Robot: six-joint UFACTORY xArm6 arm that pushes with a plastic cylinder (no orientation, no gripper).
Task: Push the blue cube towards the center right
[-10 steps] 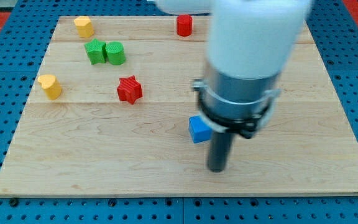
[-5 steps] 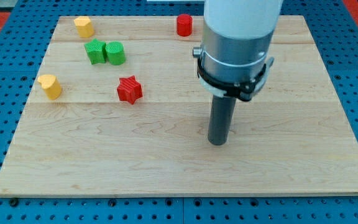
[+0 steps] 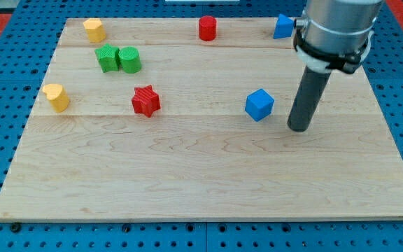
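Observation:
The blue cube point(image 3: 259, 104) sits on the wooden board point(image 3: 201, 175) a little right of the middle. My tip point(image 3: 299, 128) rests on the board just to the cube's right and slightly below it, a small gap apart, not touching. The dark rod rises from the tip to the grey and white arm at the view's top right.
A second blue block point(image 3: 283, 26) lies at the top edge, partly behind the arm. A red cylinder point(image 3: 207, 29) is at top centre. A red star point(image 3: 145, 101), a green star point(image 3: 107, 57), a green cylinder point(image 3: 129, 59) and two yellow blocks point(image 3: 94, 30) point(image 3: 57, 96) lie on the left.
The blue cube has moved up and to the right from the lower middle. My tip has swung from below and behind it to its right side, uncovering the blue block at the top.

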